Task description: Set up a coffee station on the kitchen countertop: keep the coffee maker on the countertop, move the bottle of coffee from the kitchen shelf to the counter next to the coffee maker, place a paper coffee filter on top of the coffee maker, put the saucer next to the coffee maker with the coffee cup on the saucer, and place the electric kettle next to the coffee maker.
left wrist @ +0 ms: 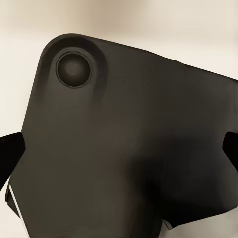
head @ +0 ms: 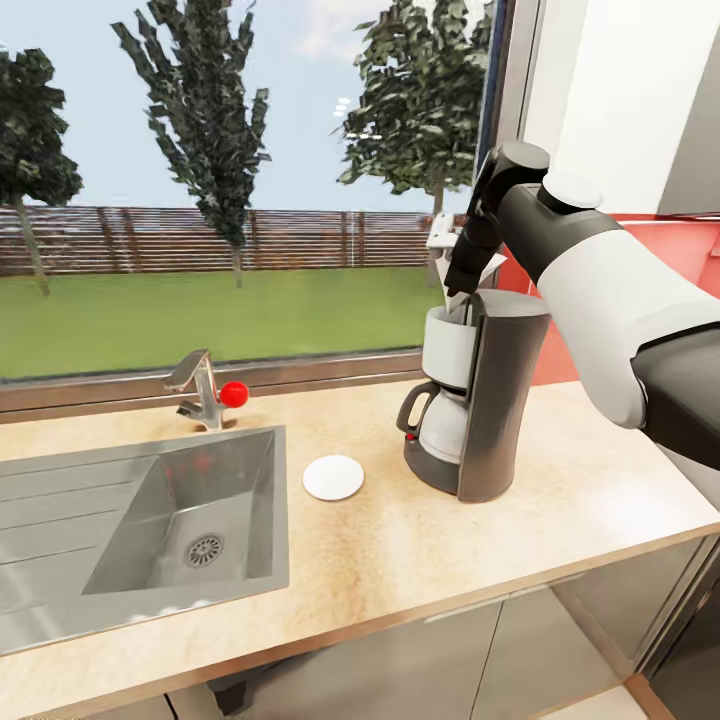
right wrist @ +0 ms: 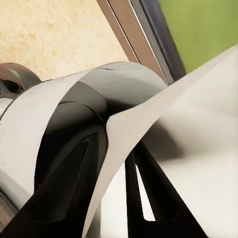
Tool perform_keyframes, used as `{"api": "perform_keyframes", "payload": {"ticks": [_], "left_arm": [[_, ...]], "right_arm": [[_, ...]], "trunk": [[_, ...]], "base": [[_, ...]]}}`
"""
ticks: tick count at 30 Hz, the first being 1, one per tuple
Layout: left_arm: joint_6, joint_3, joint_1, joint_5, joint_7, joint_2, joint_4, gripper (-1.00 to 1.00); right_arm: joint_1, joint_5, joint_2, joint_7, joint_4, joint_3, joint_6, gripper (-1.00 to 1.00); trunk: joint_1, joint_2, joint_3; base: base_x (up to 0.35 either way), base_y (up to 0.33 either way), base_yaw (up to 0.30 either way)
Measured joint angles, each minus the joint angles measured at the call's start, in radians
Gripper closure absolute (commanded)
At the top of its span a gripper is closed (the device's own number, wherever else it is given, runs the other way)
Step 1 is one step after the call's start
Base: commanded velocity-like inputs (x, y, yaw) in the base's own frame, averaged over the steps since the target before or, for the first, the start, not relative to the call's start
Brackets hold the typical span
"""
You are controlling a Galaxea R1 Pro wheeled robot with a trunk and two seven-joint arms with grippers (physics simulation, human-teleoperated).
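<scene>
Farthest left on the tabletop [head: 560,500] is the steel sink [head: 60,560] with its faucet [head: 200,390]; neither is part of the job. Just right of the sink lies the saucer [head: 333,477], flat on the wood grain and a little apart from the coffee maker [head: 480,400]. It looks stiff, smooth and breakable, and so thin that I judge a pinch across its rim to be the only sound hold.

The coffee maker stands upright near the window [head: 200,200], carafe handle toward the sink. It is tall and probably heavy enough to stay put under a light touch, and the task leaves it where it is.

Directly above its white upper part is the paper coffee filter [head: 450,245], held by the right tool [head: 462,285], whose arm reaches in from the right. The filter is very light, limp and easily creased, so its edge is the natural place to hold it. In the right wrist view the white sheet [right wrist: 163,124] curls between the two dark fingers [right wrist: 148,198], which sit narrow with the paper pinched between them, over the machine's open top [right wrist: 74,129].

The left wrist view shows a dark rounded casing [left wrist: 124,148] close against the lens, and I cannot tell how the left tool stands.
</scene>
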Motion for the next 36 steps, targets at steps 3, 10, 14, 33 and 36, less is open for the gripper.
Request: {"api": "perform_keyframes", "payload": {"ticks": [3, 10, 14, 33, 36], "left_arm": [[0.0, 0.0, 0.0, 0.0, 0.0, 0.0, 0.0, -1.0], [0.0, 0.0, 0.0, 0.0, 0.0, 0.0, 0.0, -1.0], [0.0, 0.0, 0.0, 0.0, 0.0, 0.0, 0.0, -1.0], [0.0, 0.0, 0.0, 0.0, 0.0, 0.0, 0.0, -1.0], [0.0, 0.0, 0.0, 0.0, 0.0, 0.0, 0.0, -1.0]], "right_arm": [[0.002, 0.0, 0.0, 0.0, 0.0, 0.0, -0.001, 1.0], [0.007, 0.0, 0.0, 0.0, 0.0, 0.0, -0.001, 1.0], [0.007, 0.0, 0.0, 0.001, 0.0, 0.0, -0.001, 1.0], [0.008, 0.0, 0.0, 0.001, 0.0, 0.0, -0.001, 1.0], [0.008, 0.0, 0.0, 0.001, 0.0, 0.0, -0.001, 1.0]], "trunk": [[0.0, 0.0, 0.0], [0.008, -0.014, -0.006], [0.008, -0.014, -0.006], [0.023, -0.042, -0.019], [0.027, -0.049, -0.022]], "base": [[0.0, 0.0, 0.0], [0.0, 0.0, 0.0], [0.0, 0.0, 0.0], [0.0, 0.0, 0.0], [0.0, 0.0, 0.0]]}}
